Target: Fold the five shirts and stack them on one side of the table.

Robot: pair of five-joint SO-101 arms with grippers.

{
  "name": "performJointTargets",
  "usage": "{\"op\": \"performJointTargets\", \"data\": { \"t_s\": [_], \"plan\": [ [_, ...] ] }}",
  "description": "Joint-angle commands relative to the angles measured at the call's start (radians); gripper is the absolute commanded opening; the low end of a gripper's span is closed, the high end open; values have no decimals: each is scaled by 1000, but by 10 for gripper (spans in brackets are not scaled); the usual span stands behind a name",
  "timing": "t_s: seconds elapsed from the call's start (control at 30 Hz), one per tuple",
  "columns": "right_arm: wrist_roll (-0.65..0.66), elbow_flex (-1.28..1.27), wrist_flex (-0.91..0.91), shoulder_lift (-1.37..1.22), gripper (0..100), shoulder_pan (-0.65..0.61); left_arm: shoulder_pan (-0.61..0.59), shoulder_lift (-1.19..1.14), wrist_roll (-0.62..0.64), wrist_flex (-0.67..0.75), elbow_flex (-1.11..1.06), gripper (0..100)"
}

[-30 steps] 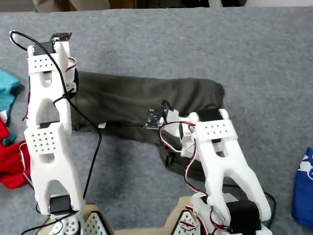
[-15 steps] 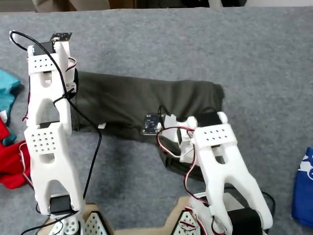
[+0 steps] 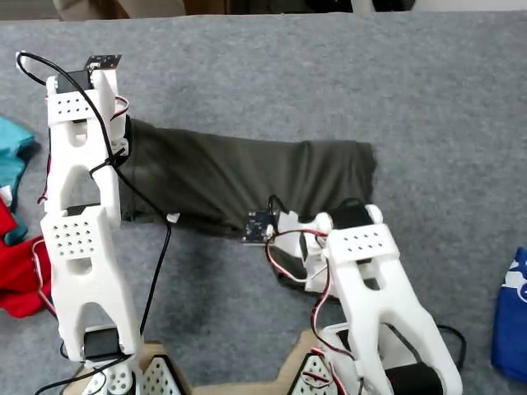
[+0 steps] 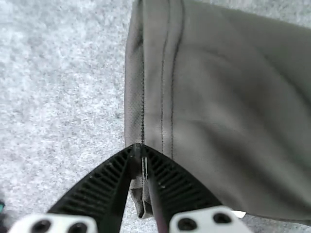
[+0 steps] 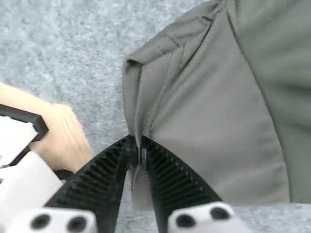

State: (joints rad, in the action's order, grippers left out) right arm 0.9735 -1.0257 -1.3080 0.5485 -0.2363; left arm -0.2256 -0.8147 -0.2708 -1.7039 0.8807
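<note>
An olive-green shirt [image 3: 239, 177] lies stretched across the middle of the grey table. My left gripper [image 4: 142, 162] is shut on the shirt's hemmed edge [image 4: 146, 97] at its left end, under the left arm [image 3: 78, 164]. At the shirt's near right part my right gripper [image 5: 140, 156] is shut on a folded seam edge [image 5: 155, 92], with the cloth [image 5: 228, 121] spreading away from the fingers. The right arm [image 3: 362, 280] covers that corner in the high view.
A red shirt [image 3: 18, 276] and a teal shirt [image 3: 12, 152] lie at the table's left edge. A blue shirt [image 3: 510, 313] lies at the right edge. The far edge of the table is bare grey felt [image 3: 329, 74].
The right arm has drawn back toward the near edge with the shirt's edge in its gripper, pulling the cloth flatter and straighter. The left arm has kept still.
</note>
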Motion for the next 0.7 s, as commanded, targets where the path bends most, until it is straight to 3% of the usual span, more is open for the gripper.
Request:
{"op": "performJointTargets", "data": {
  "t_s": [0.0, 0.23, 0.5, 0.67],
  "plan": [
    [-5, -38, 25, 31, 9, -16, -14, 28, -3, 12, 15, 20],
    [-5, -21, 17, 35, 203, -15, -14, 28, -3, 12, 15, 20],
    [-8, -44, 28, 33, 176, -61, -14, 28, -2, 12, 15, 20],
    [-11, -168, 172, 28, 177, -90, -14, 28, -2, 12, 15, 20]
  ]
}}
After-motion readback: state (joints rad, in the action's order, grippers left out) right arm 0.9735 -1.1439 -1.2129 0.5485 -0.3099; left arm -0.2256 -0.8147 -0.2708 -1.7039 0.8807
